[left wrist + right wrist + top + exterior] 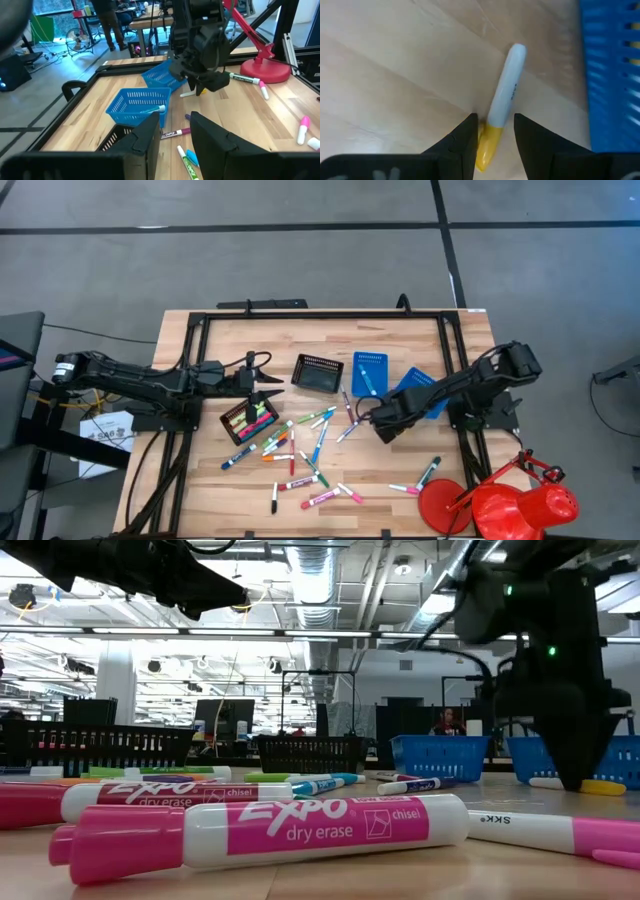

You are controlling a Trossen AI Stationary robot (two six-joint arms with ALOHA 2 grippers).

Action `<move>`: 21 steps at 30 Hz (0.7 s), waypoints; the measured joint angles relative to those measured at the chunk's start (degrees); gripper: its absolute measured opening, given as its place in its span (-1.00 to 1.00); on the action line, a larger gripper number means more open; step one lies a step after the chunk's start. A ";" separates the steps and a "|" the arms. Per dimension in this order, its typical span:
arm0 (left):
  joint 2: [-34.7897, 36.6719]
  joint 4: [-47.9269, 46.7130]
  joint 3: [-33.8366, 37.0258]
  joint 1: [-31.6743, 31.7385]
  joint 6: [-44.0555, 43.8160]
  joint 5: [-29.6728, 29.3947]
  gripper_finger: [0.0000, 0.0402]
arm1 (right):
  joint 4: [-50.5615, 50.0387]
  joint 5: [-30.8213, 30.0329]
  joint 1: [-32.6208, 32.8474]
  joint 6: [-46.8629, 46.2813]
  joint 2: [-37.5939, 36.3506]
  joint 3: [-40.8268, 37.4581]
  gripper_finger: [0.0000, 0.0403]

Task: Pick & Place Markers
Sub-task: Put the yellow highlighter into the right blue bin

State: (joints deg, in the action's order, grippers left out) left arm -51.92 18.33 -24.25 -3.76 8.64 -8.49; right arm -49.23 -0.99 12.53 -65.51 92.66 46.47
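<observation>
The task is being judged as only partly done: some markers are already being held in the black tray (250, 420) near the left arm, one is lying in the blue tray (369, 373), and another blue tray (416, 390) is partly being covered by the right arm, so its contents cannot be told. Most of the markers (300, 455) are being left scattered across the table (180, 480), in a loose spread between the two arms and toward the near edge, and a further black tray (319, 373) is standing beside the blue one; whether anything lies in it cannot be told. The right gripper (493, 131) is being lowered over a yellow-capped marker (502, 100) lying flat on the wood just beside a blue tray, its fingers being set narrowly on either side of the yellow cap; a firm grip is not being shown, and the marker is not being lifted. The left gripper (172, 132) is being held above the table near the black tray, its fingers standing a little apart with nothing between them.
</observation>
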 joint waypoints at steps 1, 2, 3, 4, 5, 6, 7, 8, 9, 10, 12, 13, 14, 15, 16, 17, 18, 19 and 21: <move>0.00 0.02 0.00 -0.01 -0.12 0.01 -0.47 | -0.01 -0.01 0.00 0.10 0.67 0.25 -0.41; 0.00 0.04 0.00 -0.01 -0.13 0.00 -0.47 | -0.03 -0.01 0.00 0.61 1.36 0.29 -0.41; 0.00 0.02 0.00 0.01 -0.13 0.00 -0.47 | -0.06 -0.01 0.00 1.48 2.15 0.33 -0.41; 0.00 0.02 0.00 0.00 -0.13 0.02 -0.47 | -0.01 0.00 0.00 2.48 2.81 0.40 -0.42; 0.00 0.04 0.00 -0.01 -0.13 0.00 -0.47 | 0.06 0.22 0.00 3.45 3.26 0.49 -0.42; 0.00 0.07 0.00 0.00 -0.13 0.00 -0.47 | 0.22 0.54 0.00 4.46 3.51 0.53 -0.44; 0.00 0.06 0.00 -0.01 -0.13 0.02 -0.47 | 0.44 0.78 0.00 5.42 3.52 0.53 -0.47; 0.00 0.07 0.00 -0.01 -0.13 0.02 -0.47 | 0.68 0.88 0.00 5.98 3.49 0.51 -0.51; 0.00 0.09 0.00 -0.01 -0.13 0.01 -0.47 | 0.89 0.87 0.06 6.03 3.21 0.47 -0.56; 0.00 0.09 0.00 0.00 -0.13 0.00 -0.47 | 1.04 0.84 0.07 6.01 2.66 0.44 -0.63; 0.00 0.11 0.00 0.00 -0.13 0.00 -0.47 | 1.18 0.82 0.07 6.12 1.14 0.80 -0.77; 0.00 0.12 0.00 -0.01 -0.13 0.00 -0.47 | 1.11 0.69 0.07 6.52 0.40 0.82 -0.83; 0.00 0.13 0.00 0.01 -0.13 0.02 -0.47 | 1.31 0.11 0.08 7.02 -0.41 1.09 -0.88; 0.00 0.13 0.00 -0.01 -0.13 0.00 -0.47 | 1.51 -0.96 0.22 7.17 -1.54 1.60 -0.90; 0.00 0.13 0.00 0.01 -0.13 0.00 -0.47 | 1.59 -1.70 0.22 7.34 -2.85 2.17 -0.90; 0.00 0.14 0.00 0.01 -0.13 0.00 -0.47 | 1.55 -2.39 0.22 7.53 -4.02 2.55 -0.90; 0.00 0.13 0.00 -0.01 -0.13 0.00 -0.47 | 1.08 -2.91 0.32 7.56 -4.96 2.83 -0.88; 0.00 0.15 0.00 -0.01 -0.13 0.00 -0.47 | 0.30 -3.74 0.50 7.53 -6.10 3.16 -0.84; 0.00 0.14 0.00 0.00 -0.13 0.00 -0.47 | -1.62 -6.31 0.87 7.52 -8.78 4.32 -0.77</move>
State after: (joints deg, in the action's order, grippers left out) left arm -51.92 18.47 -24.25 -3.76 8.51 -8.49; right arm -50.85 -7.29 13.41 -57.99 83.88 50.79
